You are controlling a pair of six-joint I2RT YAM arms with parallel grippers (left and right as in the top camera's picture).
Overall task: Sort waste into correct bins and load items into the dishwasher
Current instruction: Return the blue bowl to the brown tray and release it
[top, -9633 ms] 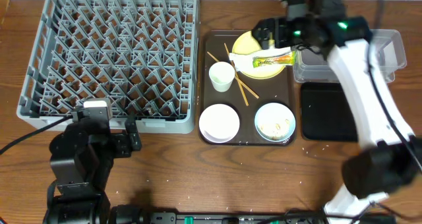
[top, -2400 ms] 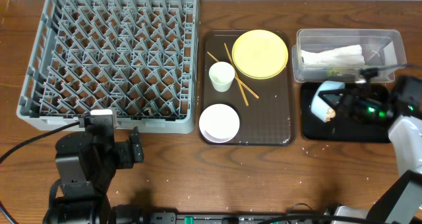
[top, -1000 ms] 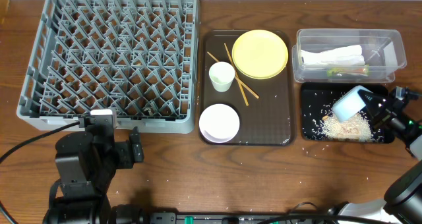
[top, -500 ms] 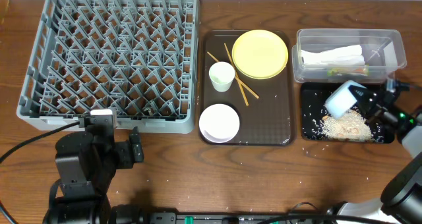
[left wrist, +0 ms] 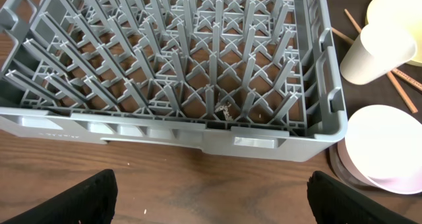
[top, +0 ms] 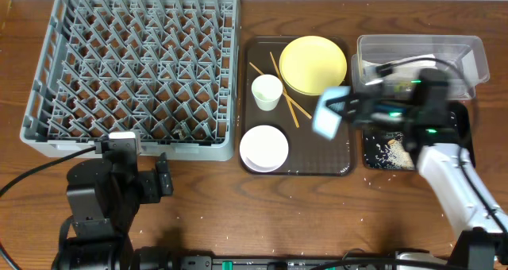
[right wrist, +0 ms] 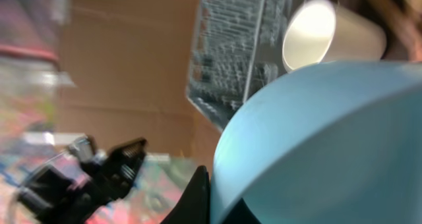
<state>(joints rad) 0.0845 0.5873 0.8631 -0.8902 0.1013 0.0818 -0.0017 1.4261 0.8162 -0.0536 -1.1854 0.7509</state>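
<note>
Right gripper (top: 352, 109) clasps the tilted light-blue bowl (top: 329, 111) over the brown tray (top: 303, 156)

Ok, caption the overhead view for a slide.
The right fingers hold the light-blue bowl above the brown tray; rice scraps lie in the black tray.

The light-blue bowl (top: 329, 111), blurred, hangs tipped on its side over the right half of the brown serving tray (top: 305, 135), pinched by the right gripper (top: 347, 111). On that tray the round yellow plate (top: 313, 64) lies flat at the back. The white cup (top: 267, 91) stands upright just left of it, beside slanting wooden chopsticks (top: 287, 103). The white bowl (top: 264, 148) sits front left. The grey dish rack (top: 135, 67) stands to the left. Right of the brown tray, the clear tub (top: 468, 48) holds a partly hidden white napkin (top: 413, 62). The black tray (top: 375, 160) carries scattered rice scraps (top: 392, 151).
</note>
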